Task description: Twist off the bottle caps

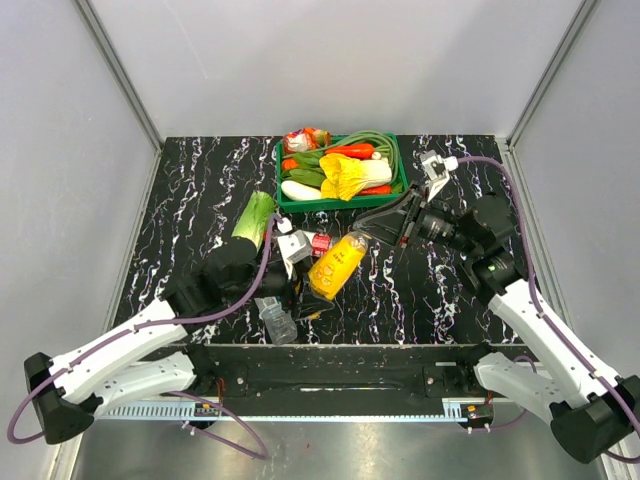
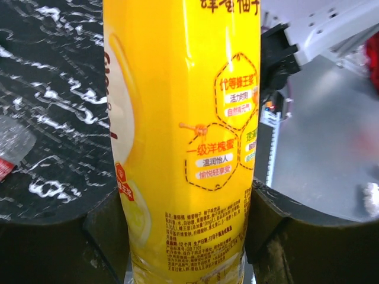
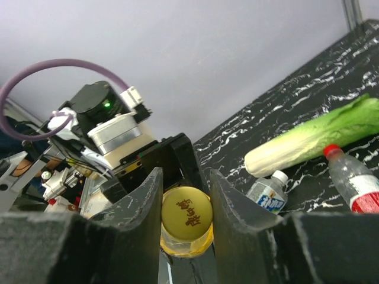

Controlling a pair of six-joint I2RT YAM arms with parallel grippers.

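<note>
My left gripper [image 2: 186, 236] was clamped across the body of the yellow bottle [image 2: 183, 118], one finger pressed against each side of the label. It held the bottle lying over at a slant above the black marbled table [image 1: 450, 290], neck pointing toward my other arm. My right gripper [image 3: 185, 192] had its two fingers closed on the yellow cap [image 3: 186, 216], which sat squarely between them with its printed top facing my wrist camera.

As far as I could judge, I was in the middle of the first cap. It looked seated on the neck, but from that angle the threads were hidden, so I could not tell whether it had loosened at all or was as tight as ever. I saw no cap lying loose on the table.

The rest of the job was plainly untouched. The white cap [image 3: 279, 177] was on its small clear bottle [image 3: 265, 196], and the red cap [image 3: 331, 150] was on its red-labelled bottle [image 3: 355, 183]. Both bottles lay on the table just beside the pale end of the cabbage [image 3: 320, 139], well clear of my fingers. So at best one cap of three was under way. Once this one was off, I would have to put the yellow bottle down and pick up each of the other two in turn.
</note>
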